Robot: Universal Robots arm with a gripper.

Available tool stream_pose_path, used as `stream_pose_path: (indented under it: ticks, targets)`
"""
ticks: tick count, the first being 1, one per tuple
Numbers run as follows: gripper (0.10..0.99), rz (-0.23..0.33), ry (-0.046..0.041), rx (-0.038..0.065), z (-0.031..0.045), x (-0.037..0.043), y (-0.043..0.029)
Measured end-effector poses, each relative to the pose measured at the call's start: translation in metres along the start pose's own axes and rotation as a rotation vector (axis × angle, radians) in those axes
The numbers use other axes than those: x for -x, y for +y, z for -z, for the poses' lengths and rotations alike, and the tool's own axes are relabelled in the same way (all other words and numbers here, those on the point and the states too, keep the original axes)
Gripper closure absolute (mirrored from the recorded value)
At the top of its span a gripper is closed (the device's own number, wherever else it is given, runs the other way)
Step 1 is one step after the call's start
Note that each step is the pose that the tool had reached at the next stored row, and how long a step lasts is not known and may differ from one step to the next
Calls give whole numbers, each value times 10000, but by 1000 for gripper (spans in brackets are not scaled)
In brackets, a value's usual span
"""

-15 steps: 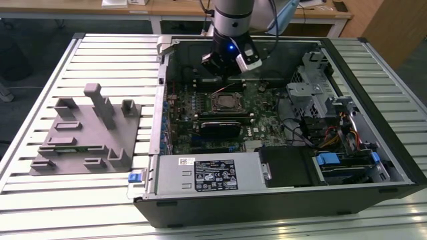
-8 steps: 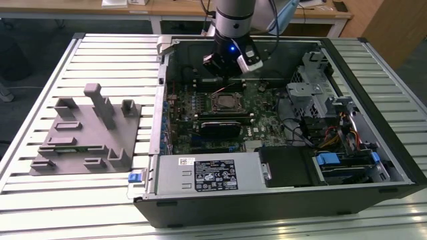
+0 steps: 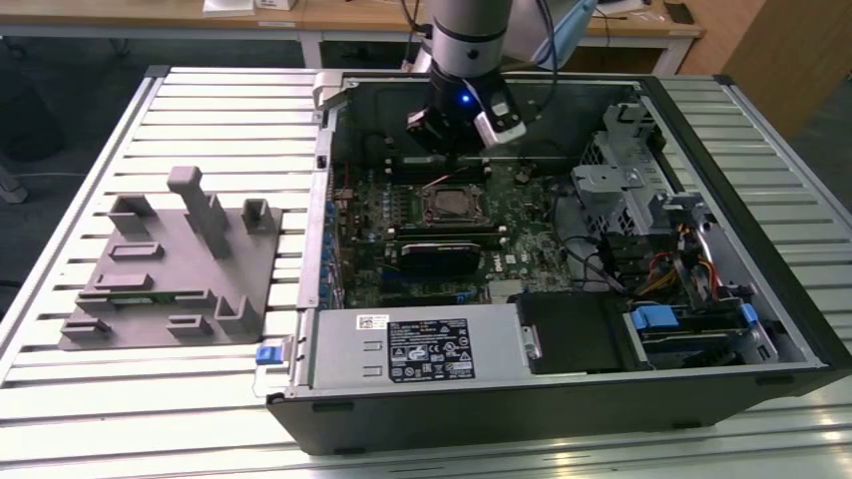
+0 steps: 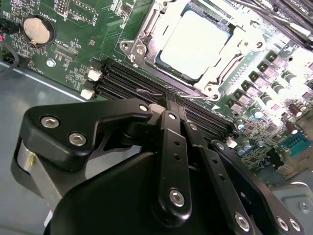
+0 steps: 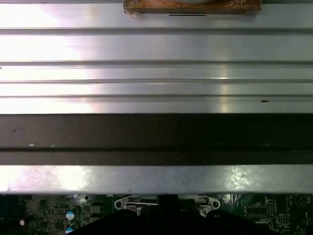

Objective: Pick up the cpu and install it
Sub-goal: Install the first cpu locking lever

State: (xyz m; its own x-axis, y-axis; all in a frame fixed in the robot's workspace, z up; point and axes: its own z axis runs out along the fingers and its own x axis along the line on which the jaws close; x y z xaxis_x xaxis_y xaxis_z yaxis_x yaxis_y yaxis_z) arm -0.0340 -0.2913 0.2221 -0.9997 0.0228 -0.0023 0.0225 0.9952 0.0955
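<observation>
Already socketed, cpu (image 4: 193, 44) beyond claw (image 4: 171, 105)

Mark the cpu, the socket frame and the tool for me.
cpu (image 4: 195, 45): second wrist view, middle of its pale metal top.
socket frame (image 4: 142, 41): second wrist view, metal rim beside the cpu.
tool (image 3: 457, 128): exterior view, on its dark body above the motherboard.

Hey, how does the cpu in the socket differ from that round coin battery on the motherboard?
In the second wrist view, the cpu is square with a pale silvery top, while the coin battery is round and duller. The cpu is much larger than the battery. The cpu sits inside a metal socket frame; the battery sits in a small dark holder. Both lie flat on the green motherboard.
</observation>
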Motion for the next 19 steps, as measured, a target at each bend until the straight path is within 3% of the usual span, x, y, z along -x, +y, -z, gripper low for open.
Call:
stream_pose_path:
  ticks: [19]
  targets:
    - [980,0,1,-1,-77,91,3]
